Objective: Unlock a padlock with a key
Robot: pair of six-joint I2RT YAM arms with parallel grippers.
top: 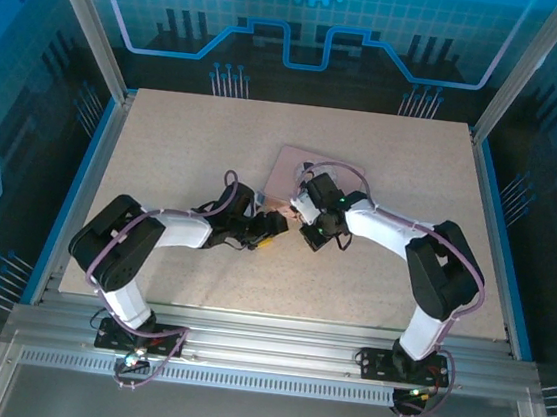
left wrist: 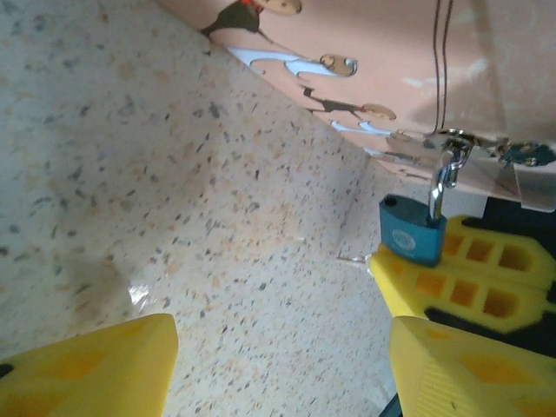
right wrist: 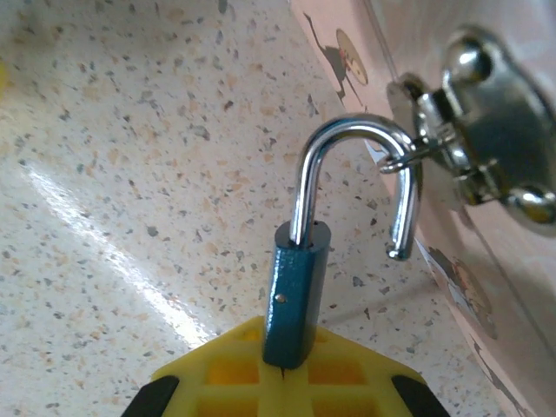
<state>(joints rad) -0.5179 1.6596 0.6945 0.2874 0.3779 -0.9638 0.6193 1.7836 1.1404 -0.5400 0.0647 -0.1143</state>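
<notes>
Padlock (right wrist: 295, 295) open, hooked through hasp (right wrist: 486, 148) of pink box (left wrist: 373, 52), body pinched in right claw (right wrist: 282, 382), left claw (left wrist: 278, 373) spread wide

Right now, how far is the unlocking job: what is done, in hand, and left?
Done: the shackle stands open, one end out of the padlock. In hand: the right gripper is shut on the padlock; the left gripper is open and empty. Left: the shackle hangs in the ring of the pink box, so perhaps only unhooking remains.
</notes>
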